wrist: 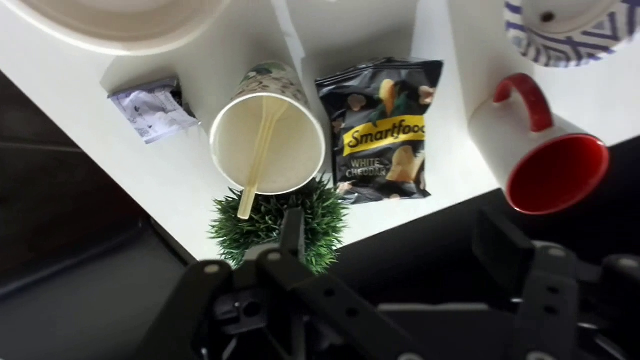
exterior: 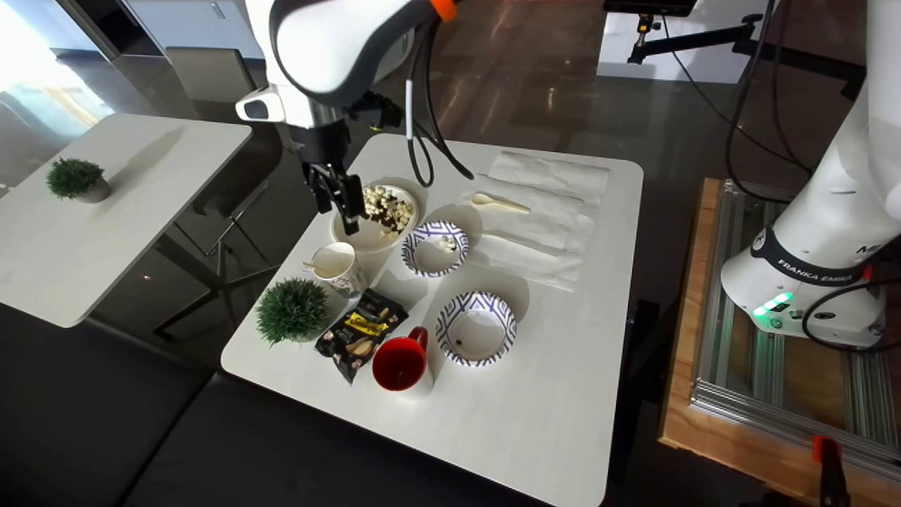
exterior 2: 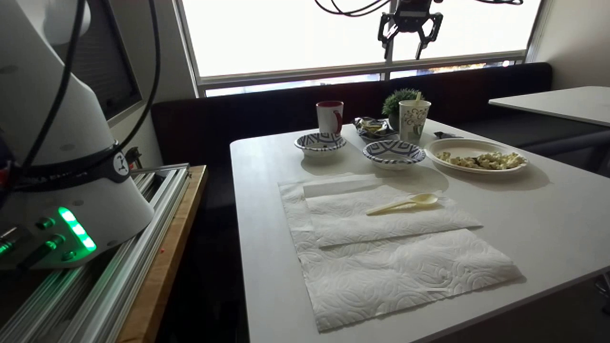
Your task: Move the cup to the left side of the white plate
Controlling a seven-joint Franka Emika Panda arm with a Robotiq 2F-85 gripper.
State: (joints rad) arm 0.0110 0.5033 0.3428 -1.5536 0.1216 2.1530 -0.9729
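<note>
Upper right, the end effector point(exterior 2: 401, 55) is spread, empty; the cup point(exterior 2: 412, 119) stands upright with a utensil in it.

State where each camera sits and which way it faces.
An exterior view: high up, facing down at the table; arm, base and jaws show.
An exterior view: low, facing across the paper towels toward a window; base and jaws show.
Wrist view: on the wrist, facing down at the patterned cup; the open jaws show.
Both exterior views share the spoon and base.
</note>
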